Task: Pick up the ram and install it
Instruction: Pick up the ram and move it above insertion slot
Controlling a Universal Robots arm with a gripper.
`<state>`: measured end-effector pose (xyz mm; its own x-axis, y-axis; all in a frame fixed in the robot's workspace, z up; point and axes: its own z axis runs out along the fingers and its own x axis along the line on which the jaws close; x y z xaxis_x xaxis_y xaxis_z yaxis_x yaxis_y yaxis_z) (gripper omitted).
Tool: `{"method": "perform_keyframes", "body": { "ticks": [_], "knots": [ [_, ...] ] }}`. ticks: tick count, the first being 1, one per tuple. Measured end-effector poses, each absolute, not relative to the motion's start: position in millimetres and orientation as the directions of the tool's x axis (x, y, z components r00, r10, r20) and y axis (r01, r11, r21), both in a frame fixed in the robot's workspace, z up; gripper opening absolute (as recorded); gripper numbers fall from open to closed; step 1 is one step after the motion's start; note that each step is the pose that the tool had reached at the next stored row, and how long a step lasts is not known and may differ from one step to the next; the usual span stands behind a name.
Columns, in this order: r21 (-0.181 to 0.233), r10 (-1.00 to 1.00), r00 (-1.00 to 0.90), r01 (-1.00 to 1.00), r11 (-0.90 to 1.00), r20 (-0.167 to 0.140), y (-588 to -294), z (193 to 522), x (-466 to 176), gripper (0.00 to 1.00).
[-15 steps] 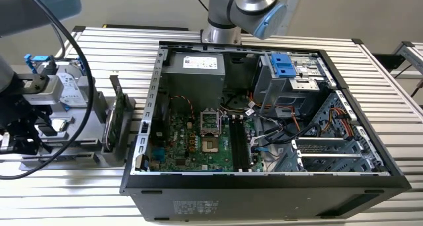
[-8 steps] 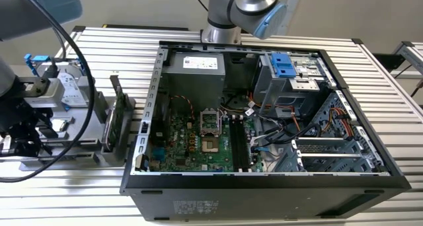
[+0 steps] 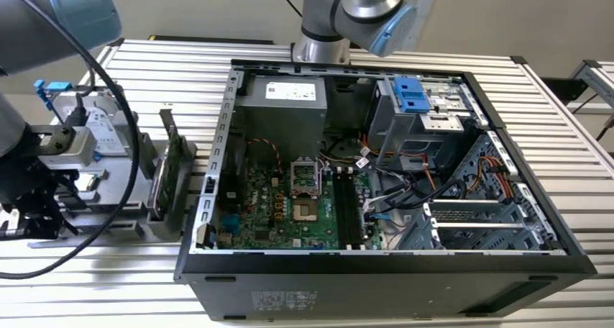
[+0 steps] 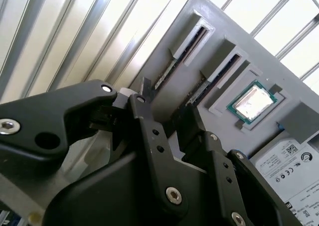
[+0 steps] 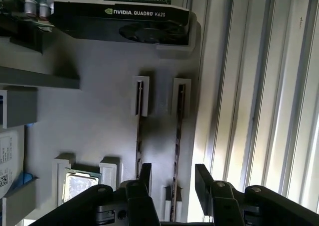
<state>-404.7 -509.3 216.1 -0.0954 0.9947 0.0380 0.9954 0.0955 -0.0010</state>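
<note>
Two ram sticks stand on edge in slots of a grey holder [image 5: 99, 116]. In both wrist views my gripper [image 5: 173, 178] [image 4: 168, 104] is open and its black fingers [image 5: 202, 175] straddle one end of the ram [image 5: 179, 136] [image 4: 182, 52] that lies farther from the processor chip [image 5: 79, 186]. The other ram stick [image 5: 138, 131] is just outside the fingers. Whether the fingers touch the ram I cannot tell. In the exterior view my arm [image 3: 39, 148] hangs over the holder [image 3: 106, 213] at the exterior view's left.
An open computer case [image 3: 221, 198] lies in the middle, with black memory slots [image 3: 350, 206] on its green motherboard. On the holder also sit a graphics card [image 5: 119, 22] [image 3: 165, 173] and a hard drive [image 4: 289, 161] [image 3: 96, 126]. Slatted metal table [image 3: 172, 55] all around.
</note>
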Motion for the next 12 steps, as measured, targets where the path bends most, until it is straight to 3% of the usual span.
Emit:
{"method": "perform_keyframes", "body": {
  "ticks": [12],
  "knots": [
    [-0.001, 0.995, -0.095, 0.995, 0.095, 0.036, -512, 197, -395, 1.00]
  ]
}}
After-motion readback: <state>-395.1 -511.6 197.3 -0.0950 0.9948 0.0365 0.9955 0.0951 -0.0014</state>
